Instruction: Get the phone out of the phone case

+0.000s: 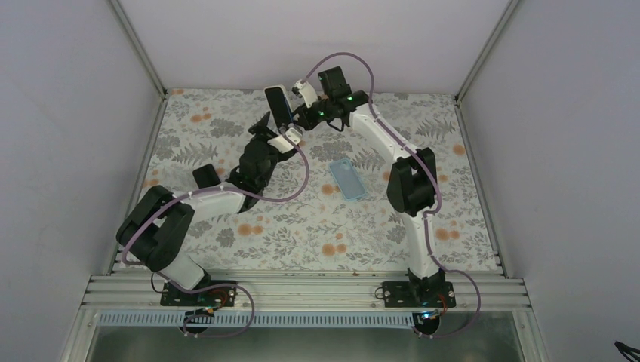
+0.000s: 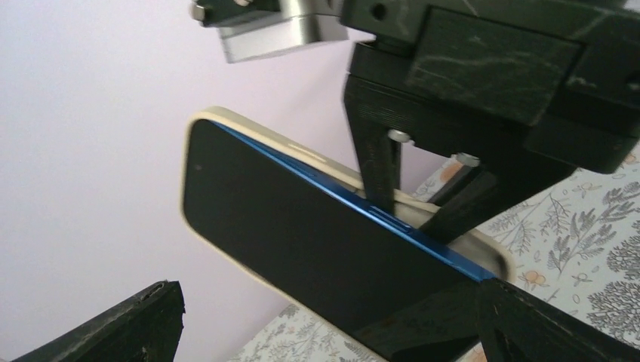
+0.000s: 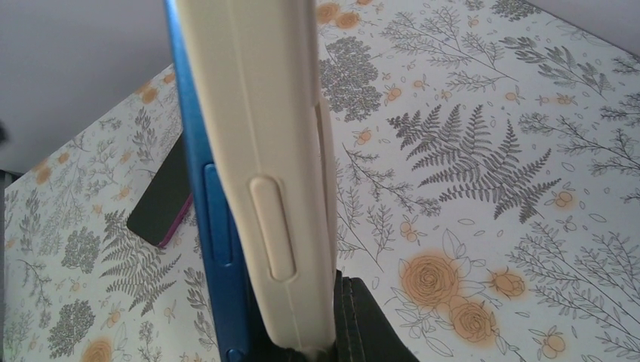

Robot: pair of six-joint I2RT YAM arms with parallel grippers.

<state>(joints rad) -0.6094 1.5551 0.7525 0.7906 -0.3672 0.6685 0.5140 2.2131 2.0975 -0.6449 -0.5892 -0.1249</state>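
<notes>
While the right gripper (image 2: 419,190) is clamped across the phone case with the phone partly in it, holding both up in the air above the far part of the table (image 1: 317,234), the left gripper (image 1: 276,133) sits just below with its jaws spread wide. One of its fingers is on each side of the handset; whether either touches it cannot be told. The raised hold seems meant to keep the bundle steady and clear of the table so the other arm can reach around it.

The phone (image 2: 302,234) has its dark screen facing the left wrist camera and has a blue frame. Along one long side that frame stands proud of the cream phone case (image 3: 272,151), so the case looks partly peeled away there. The gripped part is in view.

The removal appears begun but not finished. The wide left jaws are probably lined up to grasp the phone and pull it free. A separate light blue case (image 1: 349,179) lies flat on the table, well apart.
</notes>
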